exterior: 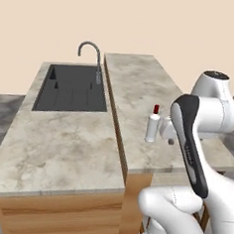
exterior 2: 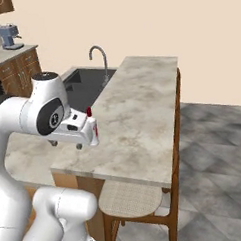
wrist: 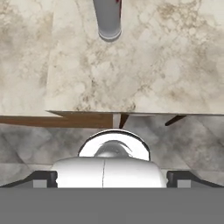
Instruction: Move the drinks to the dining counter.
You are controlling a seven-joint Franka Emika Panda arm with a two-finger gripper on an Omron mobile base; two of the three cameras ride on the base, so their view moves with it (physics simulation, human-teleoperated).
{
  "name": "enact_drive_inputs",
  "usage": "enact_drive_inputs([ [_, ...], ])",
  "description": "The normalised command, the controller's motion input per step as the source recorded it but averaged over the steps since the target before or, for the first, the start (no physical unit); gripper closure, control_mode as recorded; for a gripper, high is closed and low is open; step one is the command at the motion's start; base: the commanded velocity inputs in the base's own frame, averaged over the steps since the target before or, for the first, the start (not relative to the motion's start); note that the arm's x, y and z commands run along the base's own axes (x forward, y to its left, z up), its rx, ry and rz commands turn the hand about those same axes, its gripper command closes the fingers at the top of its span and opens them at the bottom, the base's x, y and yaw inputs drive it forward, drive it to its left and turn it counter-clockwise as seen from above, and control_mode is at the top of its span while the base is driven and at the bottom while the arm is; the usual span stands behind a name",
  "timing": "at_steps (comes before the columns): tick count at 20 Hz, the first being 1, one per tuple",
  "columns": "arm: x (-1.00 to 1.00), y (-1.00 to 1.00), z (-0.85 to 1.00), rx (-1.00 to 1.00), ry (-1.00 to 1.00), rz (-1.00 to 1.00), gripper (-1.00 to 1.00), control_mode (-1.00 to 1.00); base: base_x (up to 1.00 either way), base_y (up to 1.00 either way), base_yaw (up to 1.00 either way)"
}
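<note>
A small white bottle with a red cap (exterior: 152, 126) stands upright on the dining counter (exterior: 141, 86), close to its near end. In the right base view this bottle (exterior 2: 93, 128) is at the counter's (exterior 2: 142, 106) left edge. My gripper (exterior: 163, 129) sits right beside it on the near side, open, with nothing held. From the right base view the gripper (exterior 2: 85, 135) almost touches the bottle. In the hand view the bottle's grey-white body (wrist: 107, 19) rises at the top, apart from my wide-set fingertips (wrist: 43, 178) at the bottom.
A dark sink (exterior: 71, 88) with a curved faucet (exterior: 91, 55) lies in the lower worktop (exterior: 62, 144) left of the raised slab. A wicker-seat stool (exterior 2: 130, 198) stands under the counter's near end. A coffee machine (exterior 2: 9, 35) sits far left.
</note>
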Motion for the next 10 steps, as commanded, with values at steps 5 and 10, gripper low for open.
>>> enact_drive_inputs([
  [5, 0.00, 0.00, 0.00, 0.00, 0.00, 0.00, -1.00, 1.00, -0.71, 0.07, 0.03],
  [10, 0.00, 0.00, 0.00, 0.00, 0.00, 0.00, -1.00, 1.00, -1.00, 0.53, 0.53],
])
